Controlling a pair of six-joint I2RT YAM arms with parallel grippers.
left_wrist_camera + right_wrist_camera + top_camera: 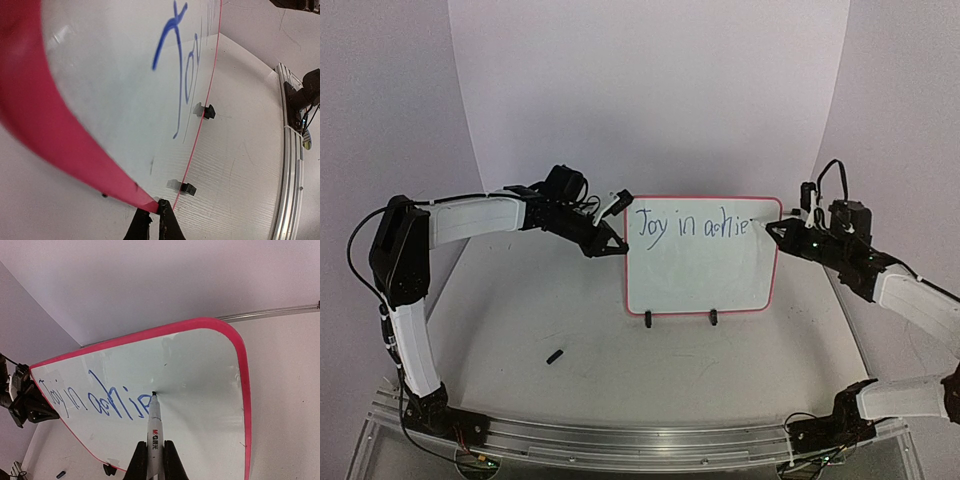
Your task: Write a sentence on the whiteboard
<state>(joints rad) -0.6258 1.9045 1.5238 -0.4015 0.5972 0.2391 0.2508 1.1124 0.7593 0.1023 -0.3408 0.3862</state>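
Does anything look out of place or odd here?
Only a small black piece, maybe a marker cap, lying loose on the table, front-left of the upright whiteboard. Nothing looks spilled or damaged.

Whiteboard (700, 285) blocks table (750, 375) ctr; room in front, bar small black item (555, 356).
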